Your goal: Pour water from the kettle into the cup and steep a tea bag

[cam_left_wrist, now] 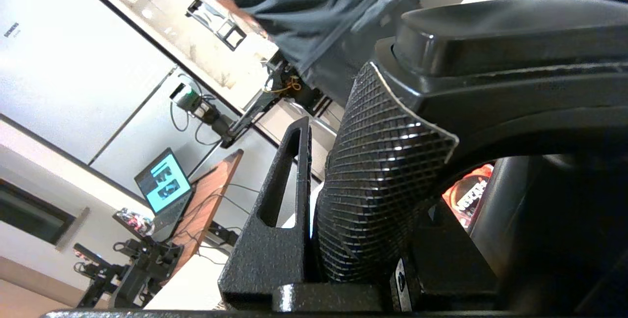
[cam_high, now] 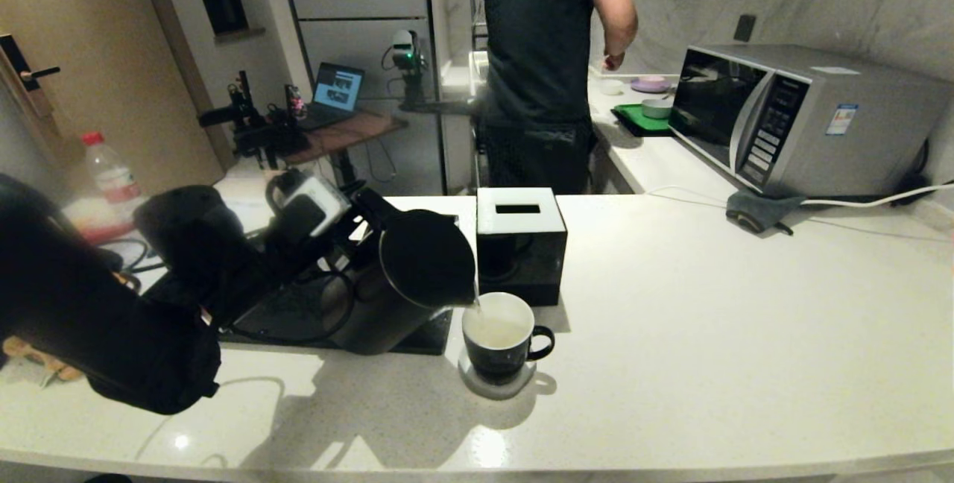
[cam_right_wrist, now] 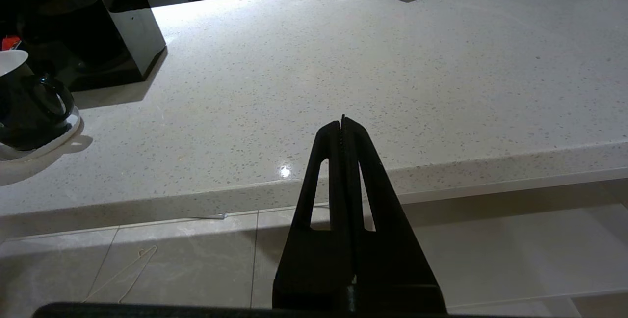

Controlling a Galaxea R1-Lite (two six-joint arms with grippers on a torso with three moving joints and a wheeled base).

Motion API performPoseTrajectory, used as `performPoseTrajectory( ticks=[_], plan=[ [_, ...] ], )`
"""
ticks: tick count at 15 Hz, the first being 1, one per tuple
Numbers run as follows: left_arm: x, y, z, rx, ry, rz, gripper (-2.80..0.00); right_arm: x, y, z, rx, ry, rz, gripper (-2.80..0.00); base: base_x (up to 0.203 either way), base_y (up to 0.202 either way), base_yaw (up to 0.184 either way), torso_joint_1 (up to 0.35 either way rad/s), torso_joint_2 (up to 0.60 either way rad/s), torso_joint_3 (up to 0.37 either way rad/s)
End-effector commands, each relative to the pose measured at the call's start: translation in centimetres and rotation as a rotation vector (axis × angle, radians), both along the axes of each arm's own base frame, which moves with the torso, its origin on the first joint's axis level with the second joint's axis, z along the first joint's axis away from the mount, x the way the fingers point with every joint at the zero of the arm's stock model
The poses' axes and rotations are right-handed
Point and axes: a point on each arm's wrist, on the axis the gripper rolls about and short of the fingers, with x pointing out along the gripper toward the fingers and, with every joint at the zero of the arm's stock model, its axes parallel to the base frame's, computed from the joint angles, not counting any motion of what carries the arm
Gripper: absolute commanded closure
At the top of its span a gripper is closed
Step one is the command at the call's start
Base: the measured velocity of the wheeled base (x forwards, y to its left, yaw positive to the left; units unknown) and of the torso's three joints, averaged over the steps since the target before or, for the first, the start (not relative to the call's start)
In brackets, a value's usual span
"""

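Observation:
The black kettle (cam_high: 417, 267) is tipped toward the right, its rim over the cup (cam_high: 499, 341). A thin pale stream of water (cam_high: 478, 308) falls from the rim into the cup's white interior, where liquid has pooled. My left gripper (cam_high: 332, 244) is shut on the kettle's loop handle; in the left wrist view the textured handle (cam_left_wrist: 382, 180) fills the space between the fingers (cam_left_wrist: 294, 171). The cup stands on a round coaster (cam_high: 498, 386) and also shows in the right wrist view (cam_right_wrist: 24, 107). My right gripper (cam_right_wrist: 342, 121) is shut and empty, above the counter's front edge. The tea bag is out of view.
A black cube box (cam_high: 519, 244) with a white slotted top stands just behind the cup. A dark mat (cam_high: 428, 341) lies under the kettle. A red packet (cam_left_wrist: 466, 195) shows behind the handle. A microwave (cam_high: 805, 118), a grey cloth (cam_high: 756, 209) and a person (cam_high: 544, 58) are farther back.

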Motion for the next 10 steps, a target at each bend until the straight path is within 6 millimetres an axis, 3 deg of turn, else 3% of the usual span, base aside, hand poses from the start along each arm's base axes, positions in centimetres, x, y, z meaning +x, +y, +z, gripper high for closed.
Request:
performPoseTrajectory(
  ticks=[1,10],
  plan=[
    [0.14,-0.04,0.47,-0.002,-0.029,-0.001,0.0,0.01,0.0,0.01,0.001,0.001,0.0,0.0,0.0,0.0,0.0,0.0,0.0,0.0],
    [0.3,-0.07,0.85,-0.002,-0.046,-0.001,0.0,0.01,0.0,0.01,0.001,0.001,0.0,0.0,0.0,0.0,0.0,0.0,0.0,0.0]
  ],
)
